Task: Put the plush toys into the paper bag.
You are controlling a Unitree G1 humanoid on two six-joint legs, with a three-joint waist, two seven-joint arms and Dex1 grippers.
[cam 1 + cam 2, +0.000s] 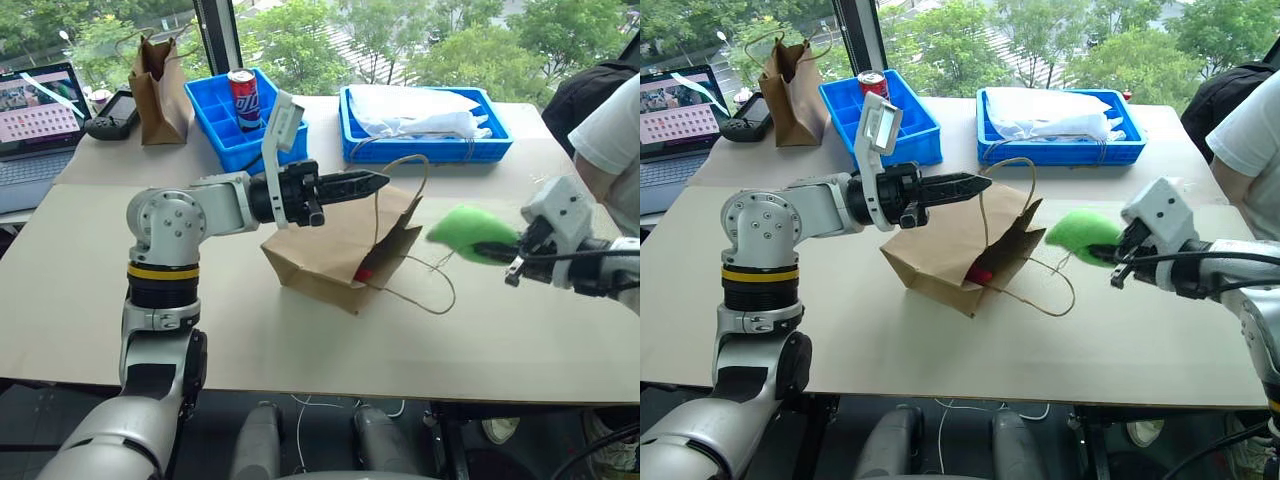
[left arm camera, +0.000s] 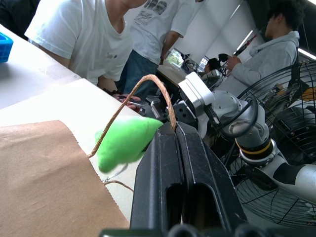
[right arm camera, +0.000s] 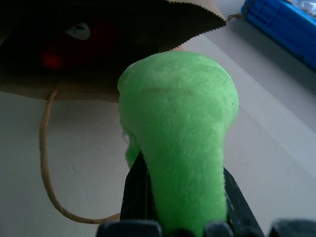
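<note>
**Green toy held before the open bag**

Pale worktop (image 1: 300, 350) under a window with trees beyond carries everything. From the left, the left arm reaches level across the worktop; its left tool (image 1: 375, 181) has its fingers pressed together on one cord handle (image 2: 148, 81) of the bag (image 1: 320, 250), lifting that side. The bag lies tipped, its mouth turned toward the robot's right, and the red toy (image 1: 981, 275) sits just inside the opening. The other handle (image 1: 430, 295) loops loose on the worktop.

At the right, the right arm comes in with its wrist angled down and leftward. The right tool (image 1: 1102, 252) is clamped on the green toy (image 1: 468, 232), which hangs above the worktop, near the bag's mouth but apart from it.

Behind, a blue tray (image 1: 215, 120) holds a can (image 1: 243, 98), and a second blue tray (image 1: 350, 140) holds white cloth (image 1: 420, 112). A darker bag (image 1: 160, 90) stands beside a laptop (image 1: 35, 100). A person's sleeve (image 1: 610, 130) shows at the right edge.
</note>
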